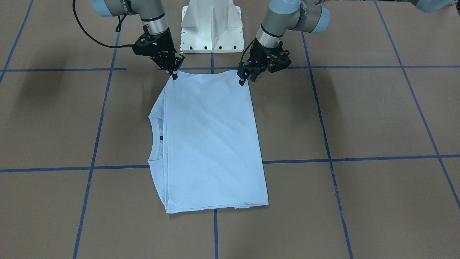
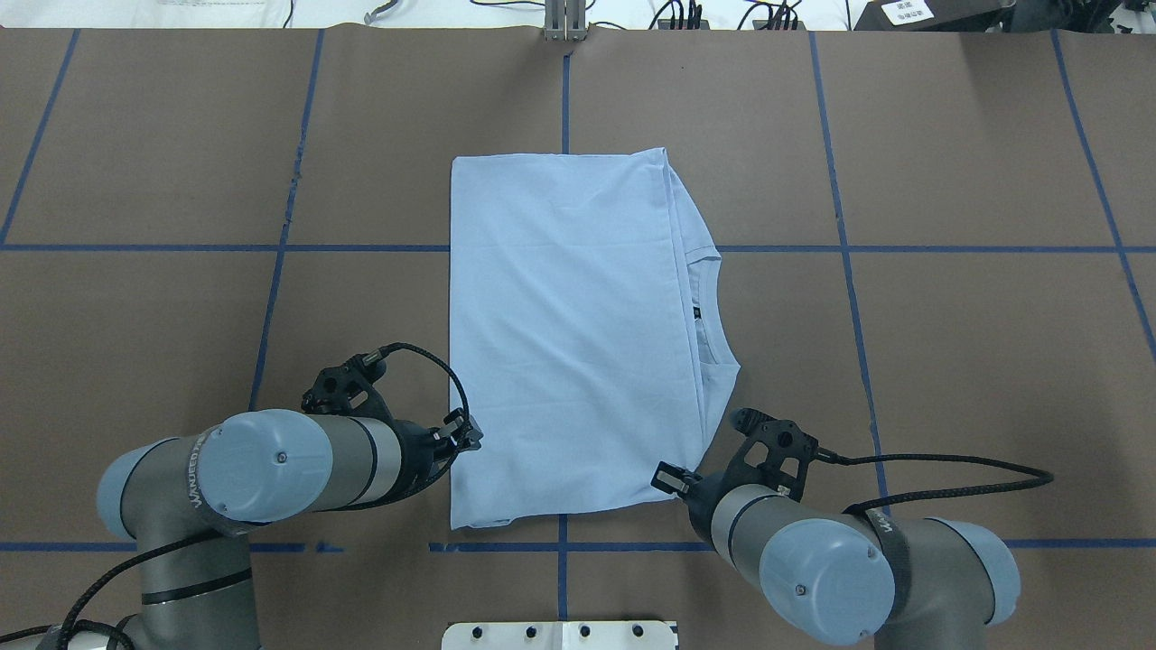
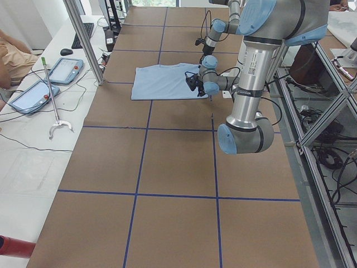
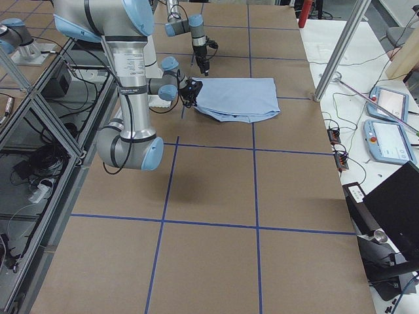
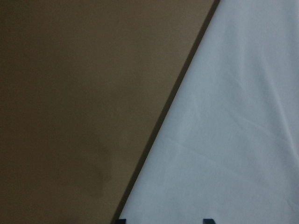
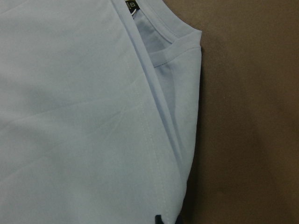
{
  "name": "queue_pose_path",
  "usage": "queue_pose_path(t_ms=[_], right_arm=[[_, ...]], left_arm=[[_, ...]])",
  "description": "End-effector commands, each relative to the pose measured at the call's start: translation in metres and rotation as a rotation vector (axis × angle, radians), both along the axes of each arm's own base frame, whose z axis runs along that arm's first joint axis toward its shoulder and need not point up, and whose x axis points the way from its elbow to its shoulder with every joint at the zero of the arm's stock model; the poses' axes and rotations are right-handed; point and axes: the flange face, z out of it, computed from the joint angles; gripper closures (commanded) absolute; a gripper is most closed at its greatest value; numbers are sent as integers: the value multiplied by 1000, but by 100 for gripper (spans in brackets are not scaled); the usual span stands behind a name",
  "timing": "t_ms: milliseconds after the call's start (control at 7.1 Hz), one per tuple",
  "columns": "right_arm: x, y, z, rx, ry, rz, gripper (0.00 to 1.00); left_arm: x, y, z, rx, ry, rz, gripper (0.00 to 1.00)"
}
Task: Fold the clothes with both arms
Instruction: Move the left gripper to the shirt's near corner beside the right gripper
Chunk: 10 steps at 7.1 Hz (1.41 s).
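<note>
The light blue T-shirt (image 1: 212,144) lies folded flat in a long rectangle on the brown table (image 2: 948,361), its collar and dark neck label (image 2: 697,314) showing on the robot's right side. My right gripper (image 1: 174,75) is shut on the shirt's near right corner; in the right wrist view its fingertips (image 6: 169,219) meet on the hem. My left gripper (image 1: 247,80) is open at the near left corner, one fingertip at the shirt's (image 5: 233,140) edge and the other over the cloth. The chest print is hidden.
The white pedestal base (image 1: 212,28) stands just behind both grippers. Blue tape lines (image 2: 849,248) grid the table. Beyond the far edge, a side bench holds two tablets (image 3: 64,70) and a metal post (image 3: 83,39); part of a person (image 3: 11,56) shows there.
</note>
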Motion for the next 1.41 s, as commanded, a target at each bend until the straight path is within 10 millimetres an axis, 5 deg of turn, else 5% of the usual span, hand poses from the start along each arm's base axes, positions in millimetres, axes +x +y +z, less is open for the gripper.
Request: queue_pose_path(t_ms=[0,422,845,1267], right_arm=[[1,2,-4,2,-8,-2,100],[4,2,-8,3,-17,0,100],[5,1,-8,10,-18,8,100],[6,0,-8,12,-16,12,100]], left_arm=[[11,18,4,-45,-20,14,37],[23,46,8,-80,-37,46,37],[25,50,8,-91,-35,46,38],[29,57,12,-90,-44,57,60]])
